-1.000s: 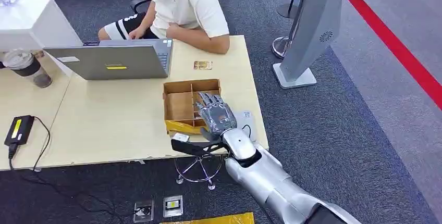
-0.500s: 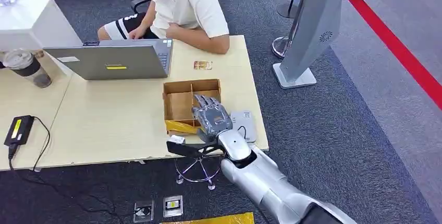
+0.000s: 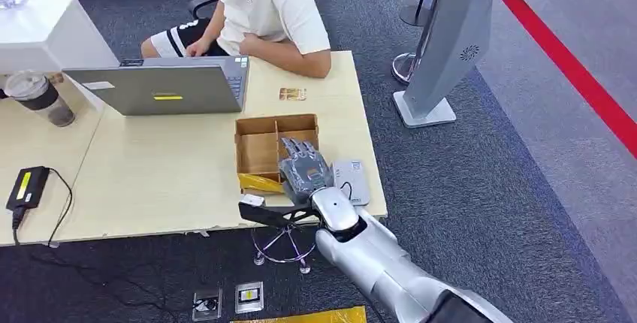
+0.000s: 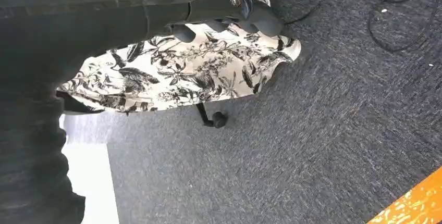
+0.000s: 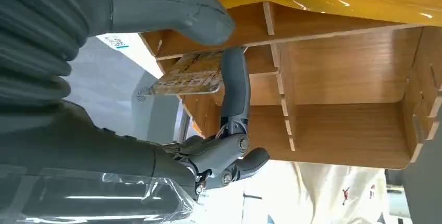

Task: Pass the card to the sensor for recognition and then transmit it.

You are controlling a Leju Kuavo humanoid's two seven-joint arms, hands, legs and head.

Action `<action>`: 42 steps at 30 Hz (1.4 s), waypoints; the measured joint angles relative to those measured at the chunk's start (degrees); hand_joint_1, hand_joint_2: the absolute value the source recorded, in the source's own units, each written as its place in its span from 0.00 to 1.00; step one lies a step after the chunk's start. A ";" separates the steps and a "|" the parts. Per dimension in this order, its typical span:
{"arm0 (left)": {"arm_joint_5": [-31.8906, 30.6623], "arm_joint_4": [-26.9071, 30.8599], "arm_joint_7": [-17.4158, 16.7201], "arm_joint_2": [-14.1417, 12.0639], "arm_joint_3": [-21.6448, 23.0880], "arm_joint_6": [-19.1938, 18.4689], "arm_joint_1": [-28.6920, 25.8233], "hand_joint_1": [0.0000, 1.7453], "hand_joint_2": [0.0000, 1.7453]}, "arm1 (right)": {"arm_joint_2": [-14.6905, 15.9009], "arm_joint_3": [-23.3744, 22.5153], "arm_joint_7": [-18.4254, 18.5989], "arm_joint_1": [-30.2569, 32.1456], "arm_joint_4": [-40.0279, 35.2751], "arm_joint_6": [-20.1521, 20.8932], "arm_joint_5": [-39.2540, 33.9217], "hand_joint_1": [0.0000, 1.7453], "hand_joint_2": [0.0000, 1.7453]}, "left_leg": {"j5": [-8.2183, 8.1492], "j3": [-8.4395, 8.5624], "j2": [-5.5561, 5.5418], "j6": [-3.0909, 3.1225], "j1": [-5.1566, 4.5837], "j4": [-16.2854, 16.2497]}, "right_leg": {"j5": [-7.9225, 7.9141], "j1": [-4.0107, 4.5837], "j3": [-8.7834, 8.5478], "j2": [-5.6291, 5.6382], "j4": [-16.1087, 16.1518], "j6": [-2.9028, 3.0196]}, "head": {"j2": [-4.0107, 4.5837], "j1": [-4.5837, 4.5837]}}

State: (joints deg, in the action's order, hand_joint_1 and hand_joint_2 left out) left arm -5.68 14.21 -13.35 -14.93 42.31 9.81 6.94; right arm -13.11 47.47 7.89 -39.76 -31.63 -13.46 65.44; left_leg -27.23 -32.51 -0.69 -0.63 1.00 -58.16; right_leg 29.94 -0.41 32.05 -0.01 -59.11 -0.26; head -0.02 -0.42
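Observation:
My right hand reaches into the right compartment of an open wooden box near the table's front right. In the right wrist view a patterned tan card is pinched between the thick thumb and a dark finger, just inside the box. A small grey-white sensor pad lies flat on the table right beside the hand. My left hand hangs over grey carpet, fingers loose and holding nothing.
A second card lies on the table beyond the box. A person sits at the far side behind a grey laptop. A cup and a black adapter lie left. A grey kiosk stands right.
My right hand has moved down a little and closed slightly, staying over the box's right compartment. Nothing else has moved.

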 joint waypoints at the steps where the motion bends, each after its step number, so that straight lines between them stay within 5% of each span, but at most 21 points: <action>1: 0.07 0.00 -0.04 0.04 0.00 0.00 0.00 0.00 1.00 | -0.04 0.02 0.18 -0.12 0.20 -0.04 0.04 0.54 1.00 | 0.00 0.00 0.00 0.00 0.00 0.00 | 0.00 0.00 0.00 0.00 0.00 0.00 | 0.00 -0.02; 3: 0.13 0.00 -0.24 0.11 0.00 0.00 0.00 0.00 1.00 | -0.17 0.02 0.42 -0.32 0.52 -0.09 0.04 0.45 1.00 | 0.00 0.00 0.00 0.00 0.00 0.00 | 0.00 0.00 0.00 0.00 0.00 0.00 | 0.00 -0.02; 6: 0.26 0.00 -0.63 0.13 0.00 -0.04 -0.01 0.00 1.00 | -0.33 0.02 0.41 -0.37 0.98 -0.22 -0.02 0.45 1.00 | 0.00 0.00 0.00 0.00 0.00 0.00 | 0.00 0.00 0.00 0.00 0.00 0.00 | 0.00 -0.02; 7: 0.31 0.00 -0.77 0.15 0.00 -0.04 -0.01 0.00 1.00 | -0.35 0.02 0.39 -0.39 1.09 -0.24 -0.04 0.32 1.00 | 0.00 0.00 0.00 0.00 0.00 0.00 | 0.00 0.00 0.00 0.00 -0.01 0.00 | 0.00 0.00; 9: 0.33 0.00 -0.87 0.15 0.00 -0.07 -0.01 0.00 1.00 | -0.44 0.02 0.35 -0.41 1.29 -0.33 -0.09 0.21 1.00 | 0.00 0.00 0.00 0.00 0.00 0.00 | 0.00 0.00 0.00 0.00 -0.01 0.00 | 0.00 -0.02; 14: 0.33 0.00 -0.89 0.15 0.00 -0.07 -0.01 0.00 1.00 | -0.44 0.02 0.35 -0.41 1.31 -0.33 -0.09 0.21 1.00 | 0.00 0.00 0.00 0.00 0.00 0.00 | 0.00 0.00 0.00 0.00 -0.01 0.00 | 0.00 -0.02; 19: 0.35 0.00 -1.01 0.17 0.00 -0.11 -0.02 0.00 1.00 | -0.59 0.02 0.35 -0.46 1.51 -0.37 -0.11 0.09 1.00 | 0.00 0.00 0.00 0.00 0.00 0.00 | 0.00 0.00 0.00 0.00 0.00 0.00 | 0.00 0.00; 29: 0.76 0.00 -2.38 0.28 0.00 -0.04 -0.14 0.00 1.00 | -1.62 0.09 0.63 -1.24 2.36 -1.38 -1.38 0.30 1.00 | 0.00 0.01 0.00 0.00 0.00 0.00 | 0.00 0.00 0.00 0.00 0.00 0.00 | 0.00 -0.02; 42: 1.38 0.00 -3.45 0.35 -0.02 0.33 -0.21 0.00 1.00 | -1.57 0.02 1.62 -1.97 3.63 -2.51 -2.45 0.43 1.00 | 0.00 0.01 0.00 0.00 0.00 0.00 | 0.00 0.00 0.00 0.01 0.00 0.00 | 0.00 0.00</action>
State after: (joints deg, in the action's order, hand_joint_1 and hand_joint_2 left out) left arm -4.31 14.21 -16.81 -14.58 42.29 10.14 6.73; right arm -14.69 47.50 9.51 -41.73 -28.00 -15.98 62.99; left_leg -27.22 -32.50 -0.69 -0.63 1.00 -58.16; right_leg 29.94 -0.41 32.05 0.00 -59.11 -0.26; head -0.02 -0.42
